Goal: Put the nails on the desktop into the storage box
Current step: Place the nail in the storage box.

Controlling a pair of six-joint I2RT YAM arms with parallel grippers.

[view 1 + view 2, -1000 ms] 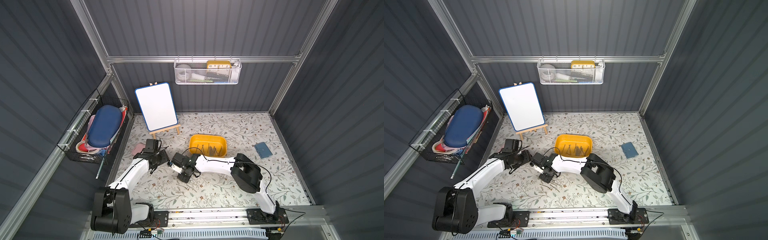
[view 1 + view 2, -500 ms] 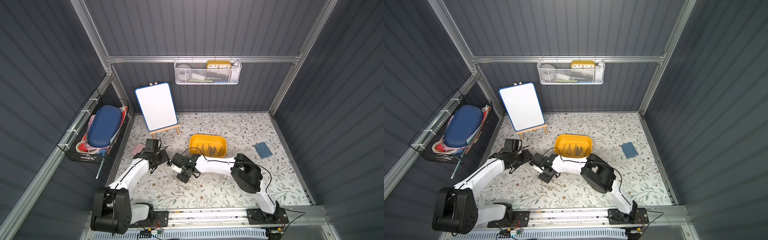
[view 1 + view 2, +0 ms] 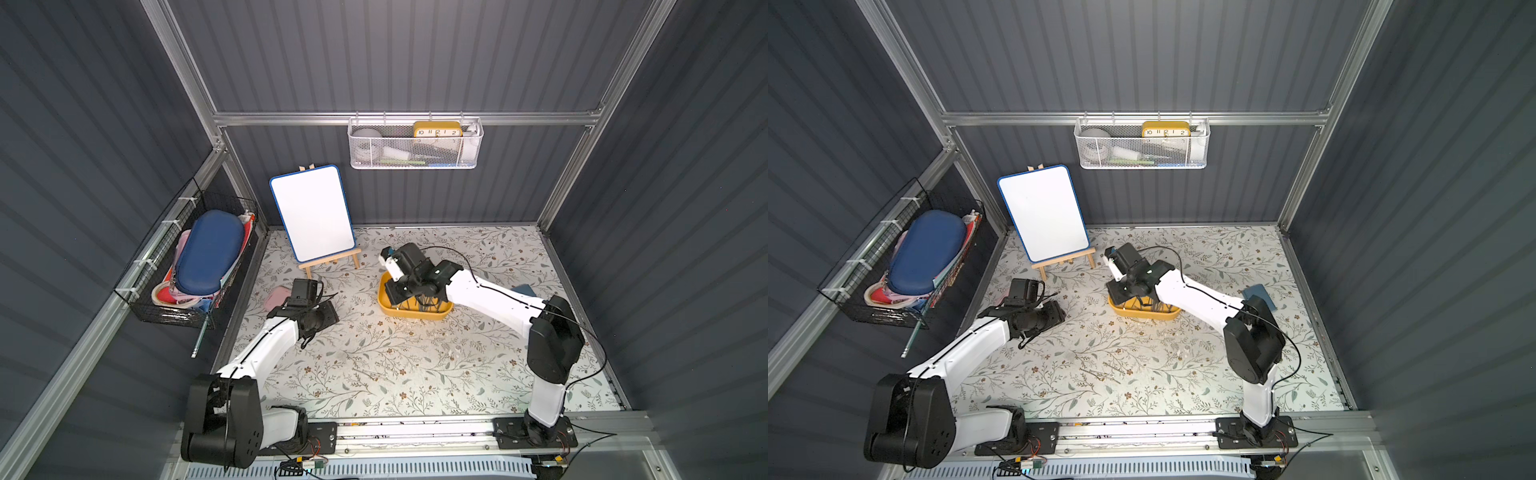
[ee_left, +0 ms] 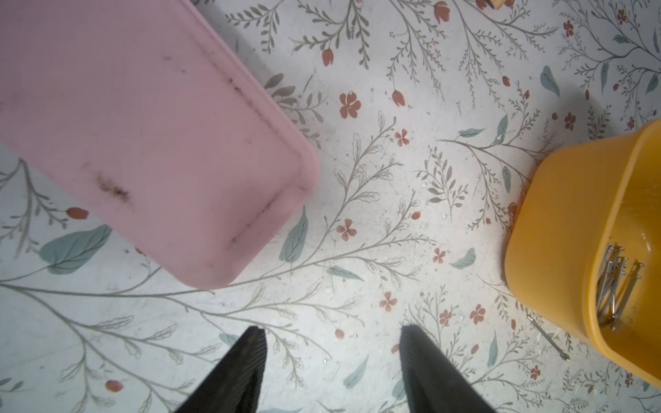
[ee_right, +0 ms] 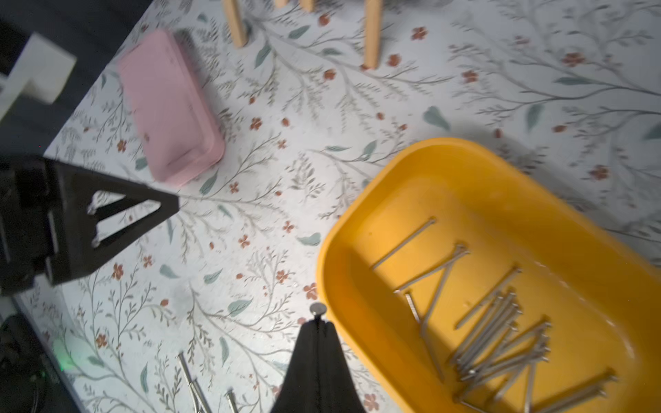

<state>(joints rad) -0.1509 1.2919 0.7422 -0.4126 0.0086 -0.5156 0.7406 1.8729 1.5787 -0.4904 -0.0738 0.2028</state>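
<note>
Moved since the earlier frame: right gripper (image 5: pixel 318 323) now sits over the storage box (image 3: pixel 415 313) at frame centre, fingers clamped on one nail (image 5: pixel 317 309). The left gripper (image 4: pixel 332 334) stands parted, holding nothing. Loose nails (image 3: pixel 1104 374) lie lower-centre on the desktop (image 3: pixel 415 353).

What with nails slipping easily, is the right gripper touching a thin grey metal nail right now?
Touching. In the right wrist view the right gripper is shut on a thin grey nail, whose round head pokes out between its fingertips.

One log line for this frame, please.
right gripper: shut on nail, by storage box rim | left gripper: open, empty | some nails on desktop
</note>
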